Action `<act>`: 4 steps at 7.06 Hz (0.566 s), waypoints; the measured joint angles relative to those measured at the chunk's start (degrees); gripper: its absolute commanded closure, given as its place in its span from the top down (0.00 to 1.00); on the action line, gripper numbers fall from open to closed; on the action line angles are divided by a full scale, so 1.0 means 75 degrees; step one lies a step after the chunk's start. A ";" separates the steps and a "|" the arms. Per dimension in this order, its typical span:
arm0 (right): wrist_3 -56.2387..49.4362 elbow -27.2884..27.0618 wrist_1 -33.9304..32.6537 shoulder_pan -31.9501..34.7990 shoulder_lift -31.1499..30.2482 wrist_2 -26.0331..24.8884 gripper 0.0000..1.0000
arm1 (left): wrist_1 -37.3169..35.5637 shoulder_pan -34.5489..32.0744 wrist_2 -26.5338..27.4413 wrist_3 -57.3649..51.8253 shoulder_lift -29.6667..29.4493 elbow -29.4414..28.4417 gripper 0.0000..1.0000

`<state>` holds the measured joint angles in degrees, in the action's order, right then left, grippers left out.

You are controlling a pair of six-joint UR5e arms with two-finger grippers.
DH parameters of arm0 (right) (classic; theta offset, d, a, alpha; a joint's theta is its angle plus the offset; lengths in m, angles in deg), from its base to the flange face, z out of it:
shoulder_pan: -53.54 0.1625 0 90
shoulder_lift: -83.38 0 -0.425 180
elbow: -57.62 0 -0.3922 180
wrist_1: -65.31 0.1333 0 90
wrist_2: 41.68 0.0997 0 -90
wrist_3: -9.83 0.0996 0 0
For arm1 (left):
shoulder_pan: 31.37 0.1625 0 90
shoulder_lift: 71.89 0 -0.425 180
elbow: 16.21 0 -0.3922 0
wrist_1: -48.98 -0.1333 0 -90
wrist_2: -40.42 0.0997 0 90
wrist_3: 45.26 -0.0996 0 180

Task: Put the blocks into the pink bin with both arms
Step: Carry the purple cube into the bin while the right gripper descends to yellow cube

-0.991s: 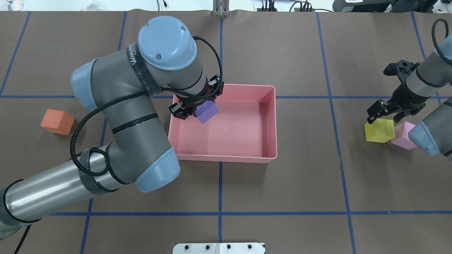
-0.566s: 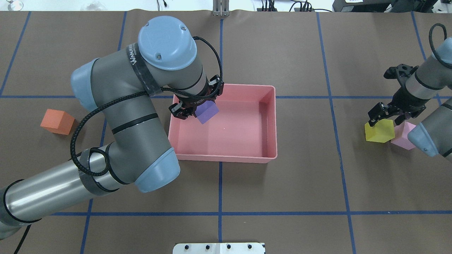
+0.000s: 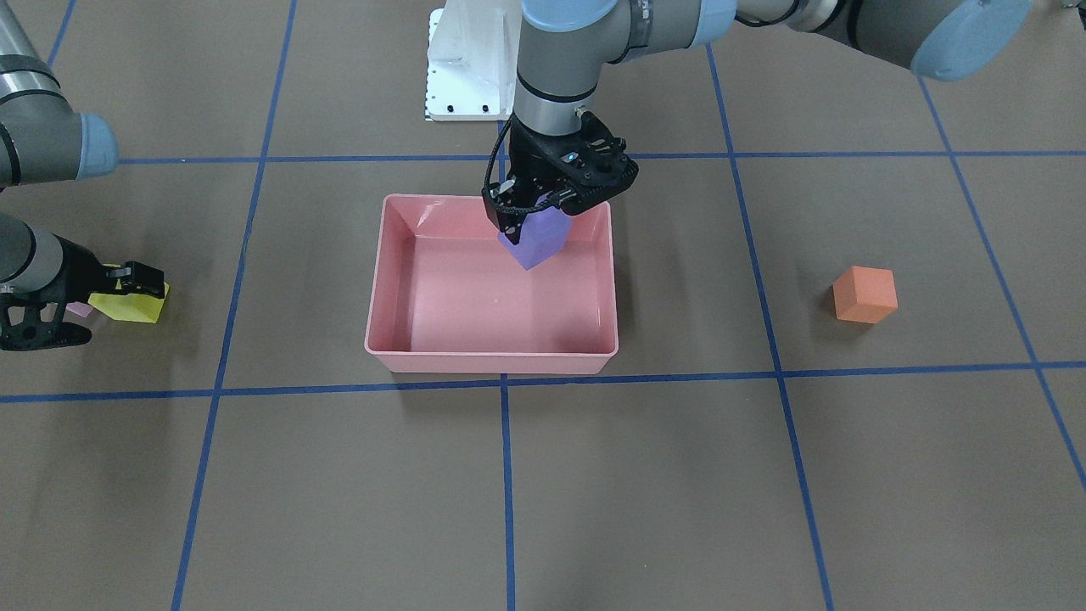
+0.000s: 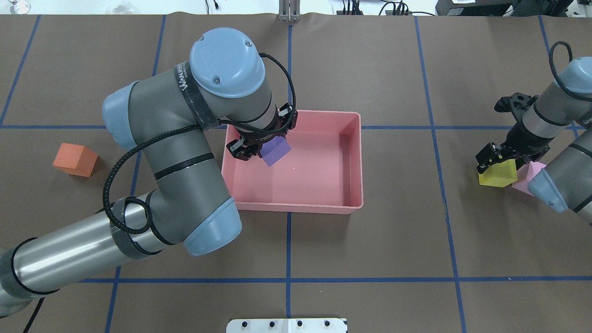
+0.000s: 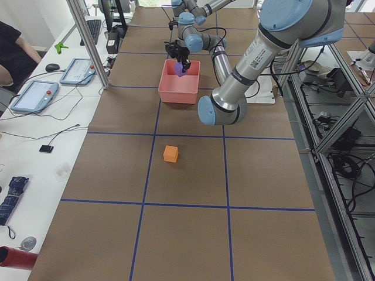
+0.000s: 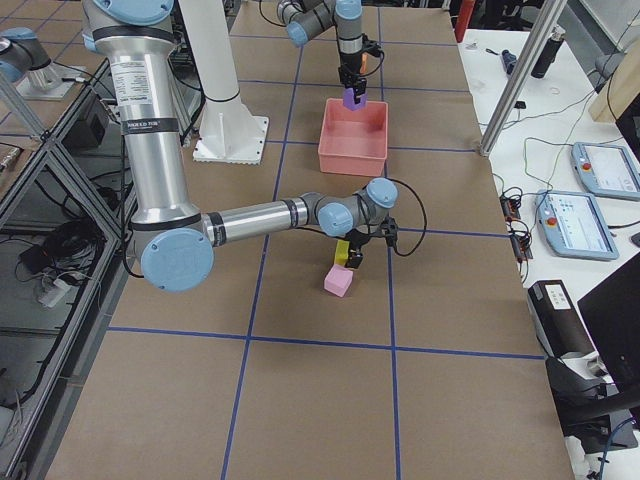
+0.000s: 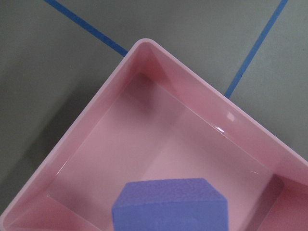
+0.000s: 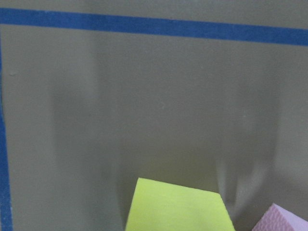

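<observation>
My left gripper (image 4: 260, 147) is shut on the purple block (image 4: 276, 151) and holds it tilted above the left part of the pink bin (image 4: 357, 162). The block fills the bottom of the left wrist view (image 7: 171, 207), over the bin's floor. My right gripper (image 4: 506, 159) is open, low over the table, with its jaws astride the yellow block (image 4: 496, 175). The light pink block (image 4: 527, 181) touches the yellow one on its right. The orange block (image 4: 75, 159) lies alone at the far left. The right wrist view shows the yellow block (image 8: 178, 207) and a pink corner (image 8: 284, 219).
The brown table cover carries a grid of blue tape lines (image 4: 288, 240). The white pedestal base (image 3: 471, 64) stands at the robot's edge of the table. My left arm's elbow (image 4: 210, 222) hangs over the table beside the bin's left wall.
My right gripper has come down from above the yellow block until its jaws are astride it. My left arm has shifted slightly to the right with the purple block still held.
</observation>
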<state>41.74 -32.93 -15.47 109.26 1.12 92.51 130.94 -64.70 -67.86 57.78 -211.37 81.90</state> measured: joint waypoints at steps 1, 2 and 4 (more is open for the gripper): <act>0.0018 -0.0015 0.0001 -0.0016 -0.0004 0.0016 0.80 | 0.0157 0.0089 0.0041 0.0132 -0.0116 -0.0198 0.00; 0.0098 -0.0031 0.0004 -0.0019 -0.0006 0.0022 0.52 | 0.0326 0.0220 0.0127 0.0230 -0.0223 -0.0385 0.30; 0.0274 -0.0061 0.0004 -0.0023 0.0002 0.0018 0.00 | 0.0618 0.0470 0.0344 0.0119 -0.0322 -0.0577 1.00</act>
<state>43.79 -33.38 -15.44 109.09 1.13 92.64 135.57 -61.18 -65.28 58.68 -213.78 77.57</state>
